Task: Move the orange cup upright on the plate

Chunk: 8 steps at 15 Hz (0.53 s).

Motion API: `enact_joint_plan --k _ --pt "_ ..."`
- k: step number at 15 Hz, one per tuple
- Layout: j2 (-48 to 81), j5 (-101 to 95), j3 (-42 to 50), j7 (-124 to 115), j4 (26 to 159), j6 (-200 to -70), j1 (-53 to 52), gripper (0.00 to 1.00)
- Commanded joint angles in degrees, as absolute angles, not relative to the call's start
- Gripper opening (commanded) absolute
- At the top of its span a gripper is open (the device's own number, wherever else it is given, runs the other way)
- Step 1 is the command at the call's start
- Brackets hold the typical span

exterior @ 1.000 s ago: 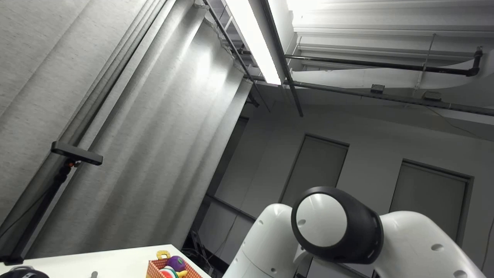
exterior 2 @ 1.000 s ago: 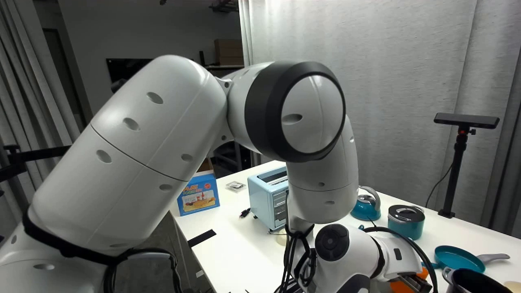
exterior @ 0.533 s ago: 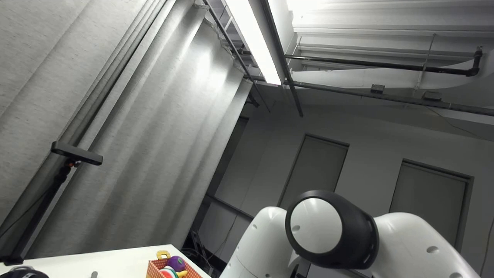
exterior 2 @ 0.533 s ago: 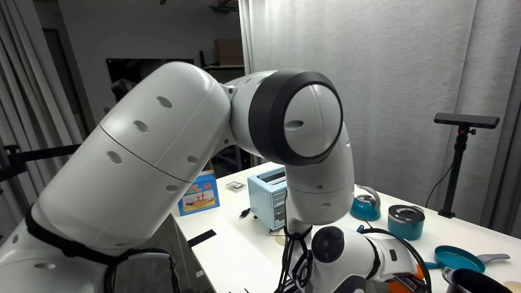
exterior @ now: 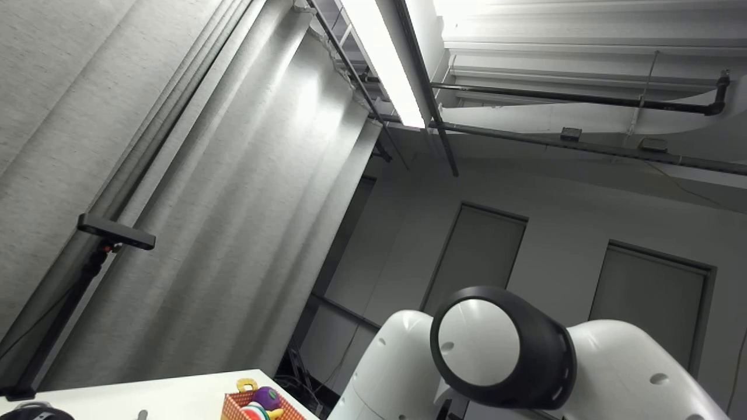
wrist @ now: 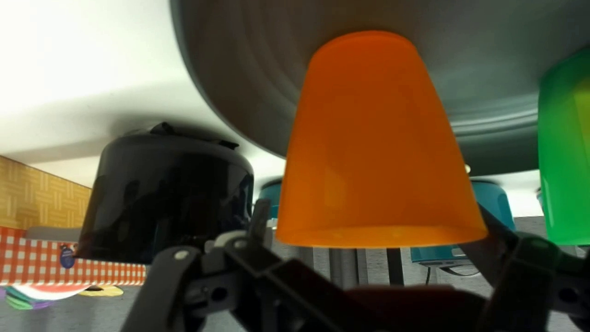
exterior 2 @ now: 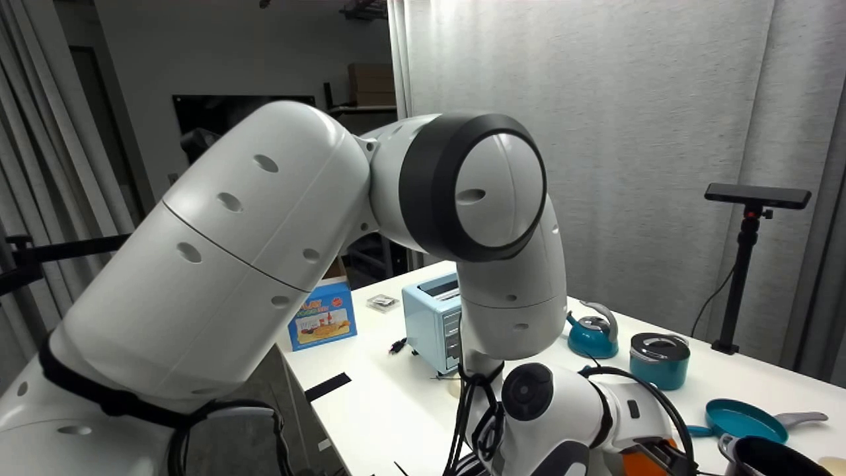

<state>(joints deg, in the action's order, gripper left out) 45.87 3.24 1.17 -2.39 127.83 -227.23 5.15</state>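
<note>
The wrist view stands upside down. In it the orange cup [wrist: 378,138] is upright, its narrow base against the grey plate [wrist: 258,69] and its wide rim up. My gripper [wrist: 374,219] straddles the cup near the rim, jaws spread wide. A slim gap shows between the cup and one of the fingers [wrist: 259,216]; the opposite finger is partly behind the cup, so contact there cannot be told. In an exterior view the gripper [exterior 2: 666,457] sits low beside a patch of orange, with the plate out of sight.
A green cup [wrist: 564,152] is close by on one side, a black pot [wrist: 166,198] on the other. Past them are a red checked basket [wrist: 41,258], a teal pan [exterior 2: 747,420], a teal pot [exterior 2: 659,362], a kettle [exterior 2: 593,337] and a toaster oven [exterior 2: 429,324].
The arm has sunk slightly, and in an exterior view the hand has shifted a little to the left. The orange patch beside it shows slightly further left too.
</note>
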Motion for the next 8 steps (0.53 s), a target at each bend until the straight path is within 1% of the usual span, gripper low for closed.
enact_joint_plan --k 1,8 --pt "44.0 5.6 2.5 -1.1 129.8 -227.6 3.0 1.0" --pt "35.5 8.6 2.7 -0.1 137.0 -223.7 0.4 1.0"
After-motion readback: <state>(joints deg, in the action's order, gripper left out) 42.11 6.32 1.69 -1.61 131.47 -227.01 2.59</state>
